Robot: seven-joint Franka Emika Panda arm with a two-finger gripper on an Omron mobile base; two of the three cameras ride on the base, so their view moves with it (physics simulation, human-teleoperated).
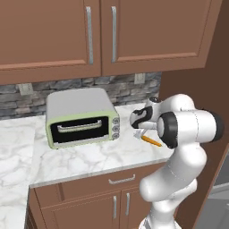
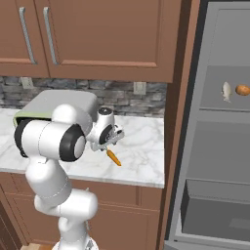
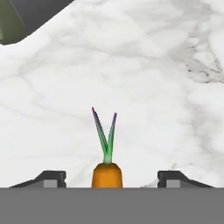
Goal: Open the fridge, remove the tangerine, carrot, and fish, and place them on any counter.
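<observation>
Your jaws [image 3: 107, 178] are standing wide, gripping nothing, straddling the thin orange carrot [image 2: 114, 157] on the white marble bench [image 2: 141, 146]. Next, you're heading for the grey fridge [image 2: 219, 132].

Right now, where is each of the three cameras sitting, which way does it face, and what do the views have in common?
Left base view: behind the arm's left, looking down at the counter and toaster oven; the white arm rises lower right, gripper above the carrot.
Right base view: behind the arm's right, facing counter and open fridge holding fish and tangerine; arm lower left.
Hand view: on the hand, looking down at marble; open fingertips flank the carrot.
Shared: carrot and counter in all three.
</observation>
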